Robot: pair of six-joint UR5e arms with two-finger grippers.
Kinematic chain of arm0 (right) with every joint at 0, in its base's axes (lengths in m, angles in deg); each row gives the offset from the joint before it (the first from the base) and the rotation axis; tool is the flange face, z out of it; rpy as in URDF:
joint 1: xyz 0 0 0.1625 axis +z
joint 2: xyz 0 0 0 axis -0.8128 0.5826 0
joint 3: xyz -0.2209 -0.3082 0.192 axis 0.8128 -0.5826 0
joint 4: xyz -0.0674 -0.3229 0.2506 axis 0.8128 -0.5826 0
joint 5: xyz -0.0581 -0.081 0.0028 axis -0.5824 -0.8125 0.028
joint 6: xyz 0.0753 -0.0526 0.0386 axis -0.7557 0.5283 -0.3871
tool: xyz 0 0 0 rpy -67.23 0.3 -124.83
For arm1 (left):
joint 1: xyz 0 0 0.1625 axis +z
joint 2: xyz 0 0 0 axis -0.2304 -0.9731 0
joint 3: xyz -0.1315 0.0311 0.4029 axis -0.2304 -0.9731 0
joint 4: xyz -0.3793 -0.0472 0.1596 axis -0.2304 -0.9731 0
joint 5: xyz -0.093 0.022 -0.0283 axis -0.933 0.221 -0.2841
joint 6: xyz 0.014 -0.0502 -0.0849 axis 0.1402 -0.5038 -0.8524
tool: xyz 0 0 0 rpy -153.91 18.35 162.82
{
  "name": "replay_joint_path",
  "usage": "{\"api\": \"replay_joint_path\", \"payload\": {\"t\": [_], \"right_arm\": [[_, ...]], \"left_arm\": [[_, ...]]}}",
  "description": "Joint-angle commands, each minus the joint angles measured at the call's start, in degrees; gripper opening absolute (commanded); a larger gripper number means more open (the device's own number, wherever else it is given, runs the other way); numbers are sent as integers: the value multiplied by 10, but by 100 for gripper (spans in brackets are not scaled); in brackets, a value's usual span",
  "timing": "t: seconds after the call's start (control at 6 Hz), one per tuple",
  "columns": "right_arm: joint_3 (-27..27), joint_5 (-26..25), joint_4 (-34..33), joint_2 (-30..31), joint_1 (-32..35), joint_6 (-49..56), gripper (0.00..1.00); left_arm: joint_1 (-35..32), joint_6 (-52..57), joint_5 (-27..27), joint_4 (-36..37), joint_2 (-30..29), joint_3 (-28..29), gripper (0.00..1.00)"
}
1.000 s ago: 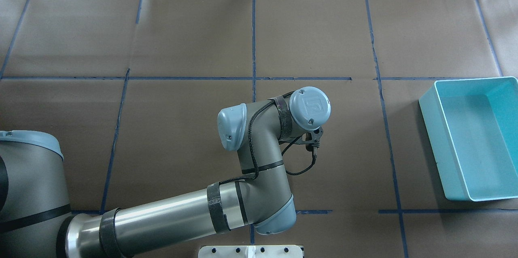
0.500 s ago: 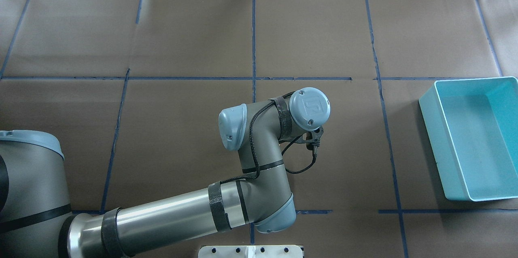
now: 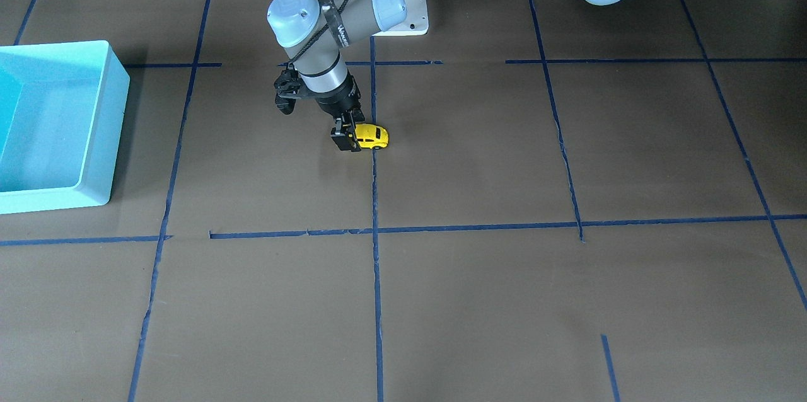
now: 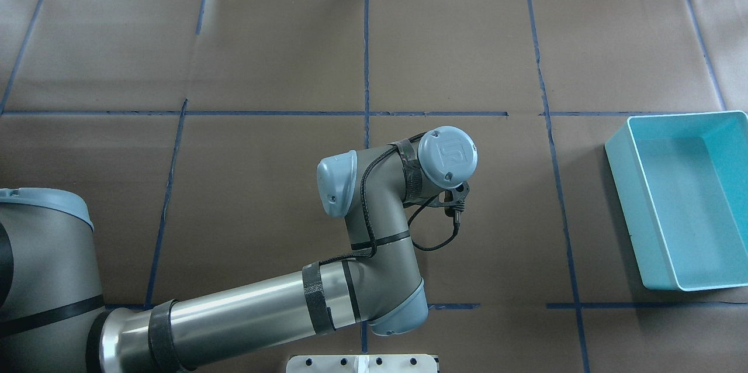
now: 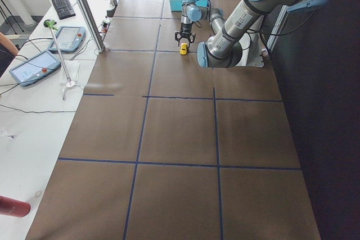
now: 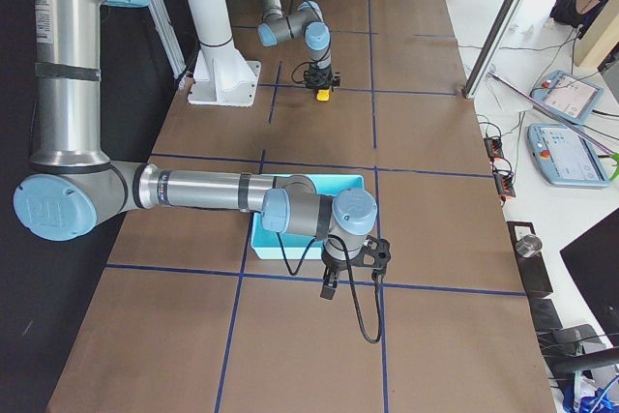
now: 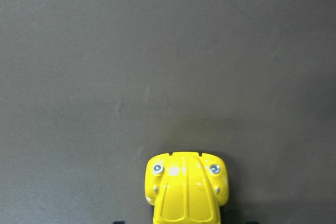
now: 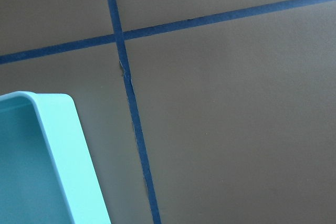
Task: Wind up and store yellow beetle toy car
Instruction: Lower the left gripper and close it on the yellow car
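Observation:
The yellow beetle toy car stands on the brown table near the middle blue tape line. My left gripper points down and is closing on the car's rear end. The left wrist view shows the car's yellow nose low in the middle, with dark finger edges beside it. The car also shows in the exterior left view and the exterior right view. In the overhead view the left wrist hides the car and gripper. My right gripper hangs beside the turquoise bin; I cannot tell its state.
The turquoise bin stands empty at the table's right side, also in the front-facing view and the right wrist view. Blue tape lines cross the brown table. A white mount plate sits at the near edge.
The left arm's wrist and elbow have shifted very slightly to the right in the overhead view. The left gripper has closed a little. Nothing else has moved.

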Motion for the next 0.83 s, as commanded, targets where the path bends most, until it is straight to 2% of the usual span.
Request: {"api": "replay_joint_path", "payload": {"t": [0.0, 0.17, 0.33, 0.5, 0.67], "right_arm": [[0, 0, 0, 0, 0, 0, 100], [0, 1, 0, 0, 1, 0, 100], [0, 1, 0, 0, 0, 0, 100], [0, 1, 0, 0, 1, 0, 100], [1, 1, 0, 0, 1, 0, 100]], "left_arm": [[1, -1, 0, 0, -2, 5, 56], [0, -1, 1, 0, -3, 5, 38], [0, 6, 0, -2, -3, 3, 26], [-3, 57, 1, -2, -6, 1, 15], [-14, 63, 0, -2, -1, -24, 9]]}}
